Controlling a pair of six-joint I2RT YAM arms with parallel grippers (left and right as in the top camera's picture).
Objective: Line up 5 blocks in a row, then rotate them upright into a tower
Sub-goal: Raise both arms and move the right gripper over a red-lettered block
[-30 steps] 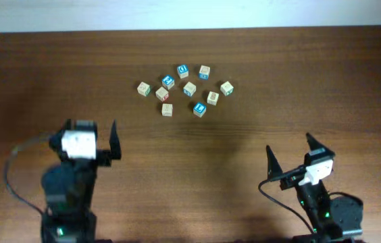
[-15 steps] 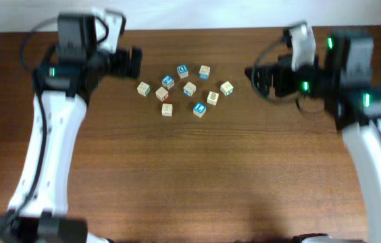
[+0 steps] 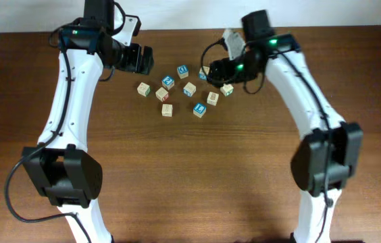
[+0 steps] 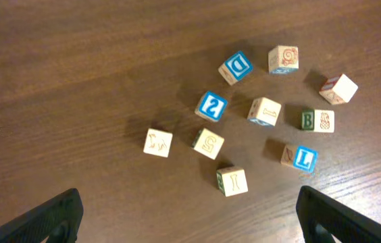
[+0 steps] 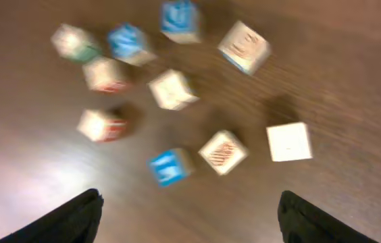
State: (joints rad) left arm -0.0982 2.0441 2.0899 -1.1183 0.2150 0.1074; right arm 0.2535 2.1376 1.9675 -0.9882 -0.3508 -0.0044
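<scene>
**Blocks flanked by both arms**

Blocks are lying clustered on the tabletop by the blue L block, its letter reading sharply only in the left wrist view. Left fingers and right fingers are standing spread, having swung in beside it.

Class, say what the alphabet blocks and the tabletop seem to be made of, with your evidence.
Blocks: likely light wood, matte pale faces, some painted blue, with printed letters. Tabletop: dark brown wood or wood-look laminate, streaky grain, slight sheen; which, cannot tell.
</scene>
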